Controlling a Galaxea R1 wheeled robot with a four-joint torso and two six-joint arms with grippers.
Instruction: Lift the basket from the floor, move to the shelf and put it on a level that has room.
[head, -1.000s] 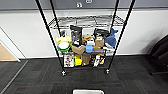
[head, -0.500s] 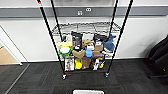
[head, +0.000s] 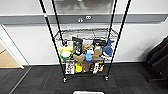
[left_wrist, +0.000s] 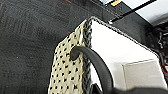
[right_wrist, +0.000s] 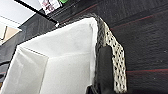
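The basket (left_wrist: 75, 67) is held up off the floor (left_wrist: 27, 45) between the two arms. In the left wrist view a dark curved finger (left_wrist: 95, 62) of the left gripper (left_wrist: 93, 75) hooks over the speckled woven side at the rim. In the right wrist view the right gripper (right_wrist: 101, 75) has a dark finger (right_wrist: 103, 67) pressed flat against the opposite woven side, just outside the cream lining. Both grippers are clamped on the basket's rim. Inside, the basket shows nothing but its white cloth lining (right_wrist: 60, 57).

Ahead of the grippers stands the shelf (head: 85, 45), its casters on the dark carpet and its back near the white wall (head: 140, 42). The level (head: 86, 32) carries no visible load across its mesh. The tier below is crowded with toys and packets (head: 85, 52), and the lowest tier holds more packets (head: 82, 67). The basket's white rim (head: 88, 92) shows at the lower edge of the head view, with bare carpet between it and the rack's front posts. A dark chair (head: 158, 57) sits off to the right.
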